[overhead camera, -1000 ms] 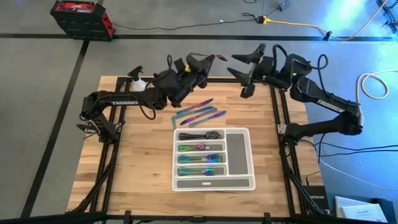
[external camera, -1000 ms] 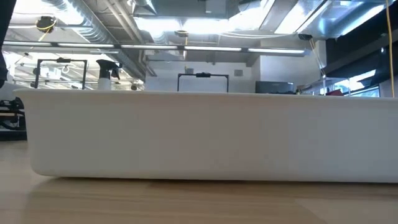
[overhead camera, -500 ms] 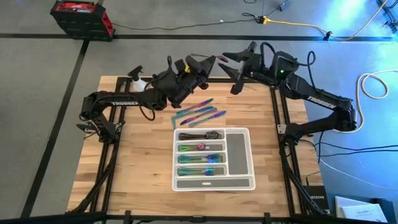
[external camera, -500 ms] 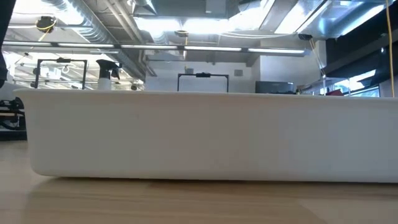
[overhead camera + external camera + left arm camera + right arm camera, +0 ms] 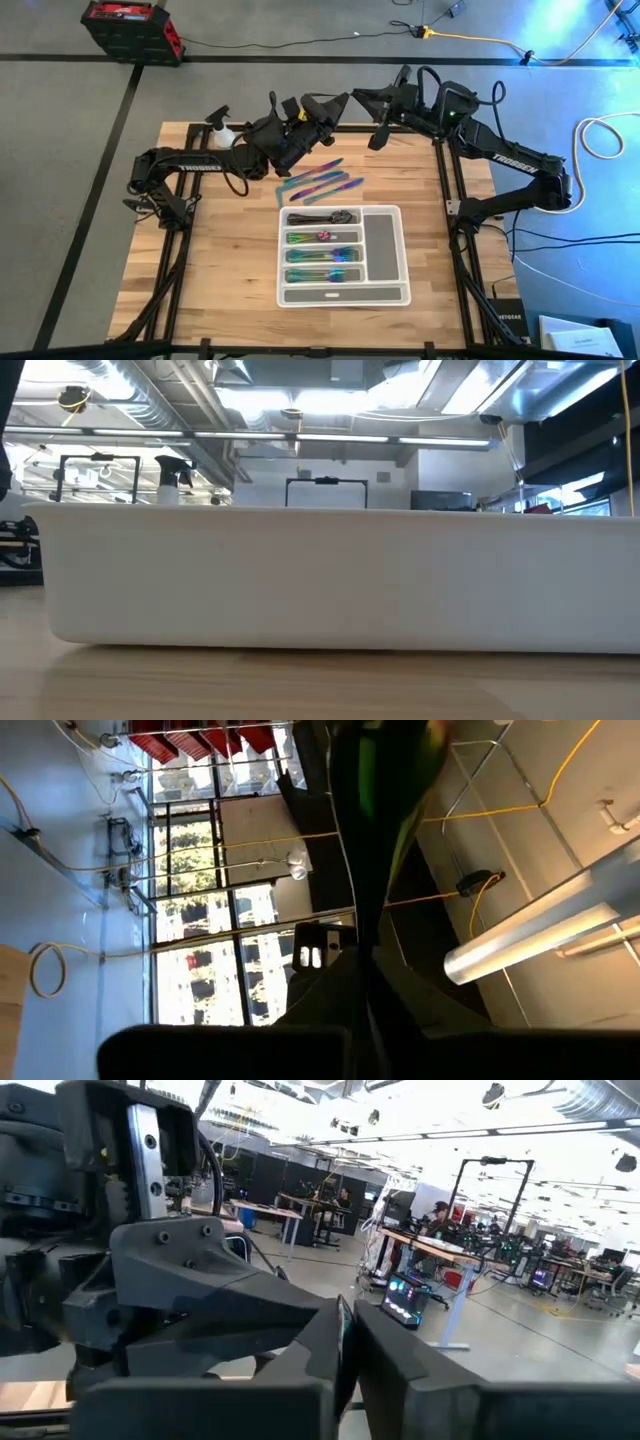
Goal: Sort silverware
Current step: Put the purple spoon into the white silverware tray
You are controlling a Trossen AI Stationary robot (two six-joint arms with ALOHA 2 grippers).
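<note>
High over the table's far edge my two grippers meet tip to tip. My left gripper [image 5: 338, 101] is shut on a slim iridescent piece of silverware [image 5: 368, 840]; its kind cannot be told. My right gripper [image 5: 357, 96] is shut on the same piece [image 5: 344, 1318]. Several loose pieces of silverware [image 5: 320, 181] lie flat on the wood below the grippers. Nearer the front stands the white compartment tray [image 5: 283, 255], with more silverware lying in its left slots. My left gripper pinches the piece [image 5: 366, 935] partway along between its two fingers, coming about level from the table's left. The piece sticks out past the fingertips, clear of the table. My right gripper pinches one end of the piece between its two fingers, coming about level from the table's right. Only a thin edge shows between the fingers [image 5: 300, 1345].
A spray bottle [image 5: 222, 130] stands at the table's far left. In the low view the tray's white wall [image 5: 320, 575] fills the middle of the picture. The tray's right slot [image 5: 380, 245] and front slot [image 5: 340, 295] hold little or nothing.
My right gripper has moved toward the table's left, up to my left gripper, and has shut its wide-open fingers on the piece that my left gripper holds out. My left gripper has kept still and shut.
</note>
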